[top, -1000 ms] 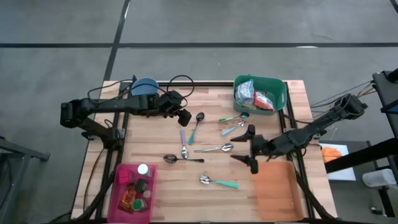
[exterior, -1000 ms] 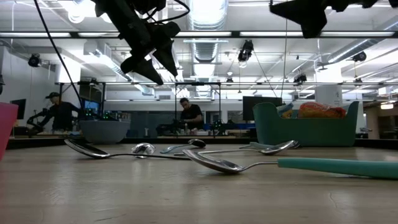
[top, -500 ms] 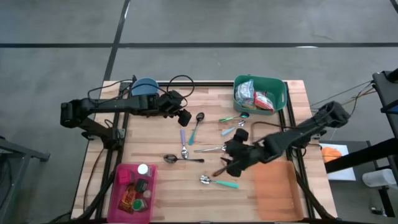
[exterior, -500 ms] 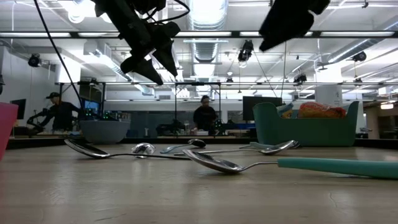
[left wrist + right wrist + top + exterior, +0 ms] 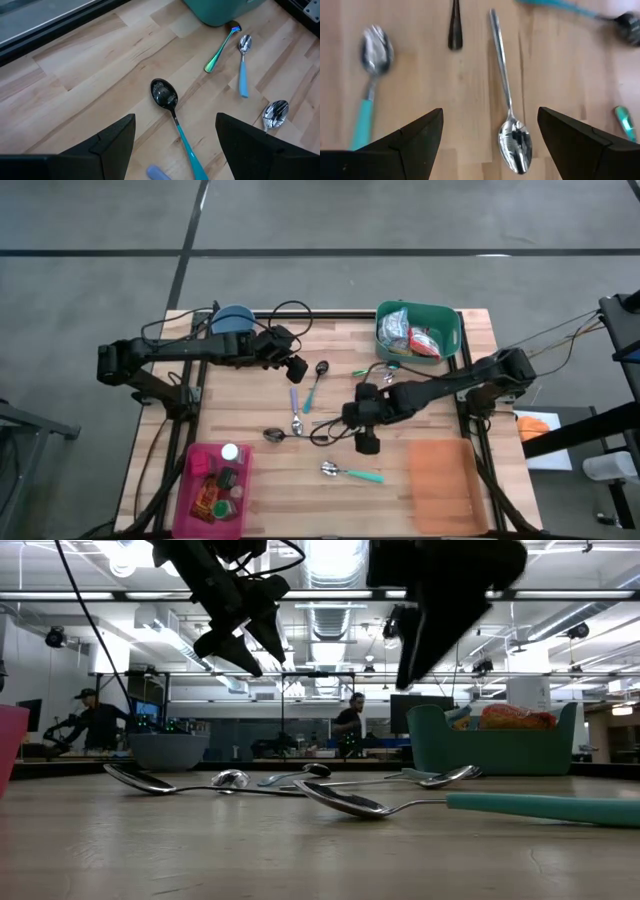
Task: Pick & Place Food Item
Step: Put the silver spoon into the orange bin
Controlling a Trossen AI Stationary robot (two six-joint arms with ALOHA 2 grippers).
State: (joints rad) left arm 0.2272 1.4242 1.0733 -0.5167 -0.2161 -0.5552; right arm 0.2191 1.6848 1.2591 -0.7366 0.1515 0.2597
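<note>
Right gripper [image 5: 362, 423] is seen over the middle of the wooden table [image 5: 440, 490], fingers spread wide, nothing held between them. In the right wrist view an all-silver spoon [image 5: 507, 107] lies straight ahead between the two fingers [image 5: 410, 145], on the table and not touched. A teal-handled spoon [image 5: 367, 80] is seen to one side of it, and a dark spoon handle tip [image 5: 454, 30] farther off.

Left gripper [image 5: 291, 366] is held above the table's far left part, near the blue bowl [image 5: 233, 319], jaws wide apart, empty. Below it in the left wrist view a black-bowled spoon with a teal handle [image 5: 172, 107] is seen, lying flat.

Food items: packaged snacks [image 5: 408, 333] are kept inside the green bin [image 5: 450, 330] at the far right corner; further small items are packed in the pink bin [image 5: 192, 475] at the near left corner. Neither is touched by a gripper.

Several spoons are scattered over the table centre, one teal-handled spoon [image 5: 352, 473] nearest the front edge. An orange mat [image 5: 440, 485] is laid at the near right. In the low view people are seen in the room beyond.
</note>
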